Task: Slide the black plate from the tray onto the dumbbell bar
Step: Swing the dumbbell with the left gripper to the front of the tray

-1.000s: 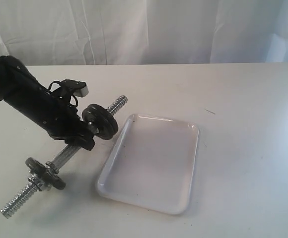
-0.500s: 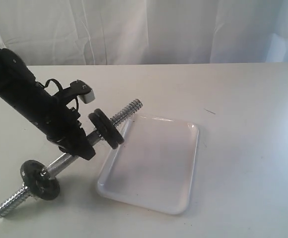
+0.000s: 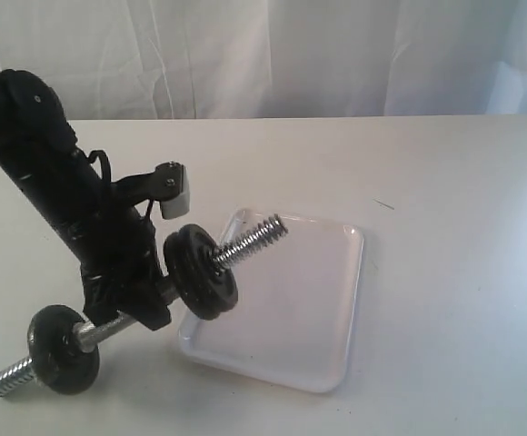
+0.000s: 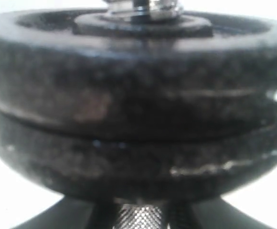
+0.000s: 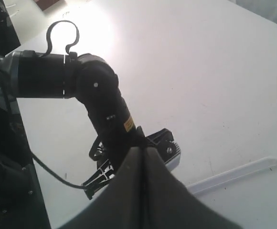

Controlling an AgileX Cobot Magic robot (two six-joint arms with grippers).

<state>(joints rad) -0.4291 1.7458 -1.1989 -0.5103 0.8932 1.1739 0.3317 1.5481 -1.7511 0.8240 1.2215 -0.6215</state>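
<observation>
"If we begin at the left claw, what does it pinch?" asks the student.

"The dumbbell bar, by its knurled middle, held at a slant," the legend replies. "One threaded end is low and close to the table, though whether it touches cannot be told. The other end is raised above the tray. The right claw is pressed together on nothing and lies outside the exterior view."

"And the black plate?"

"On the bar, just beyond the left claw. The black plate is judged to be the outer of two discs lying face to face, with its twin on the claw's side. A third disc sits toward the low end. The tray holds no disc, so the sliding looks done; what seems left is to set the bar down and let go."

"What room is there?"

"The raised tip overhangs the tray's rim on the left of the exterior view, and the paired discs hang just above that rim — lowering straight down could catch it. Open table lies beyond the tray on the right."
</observation>
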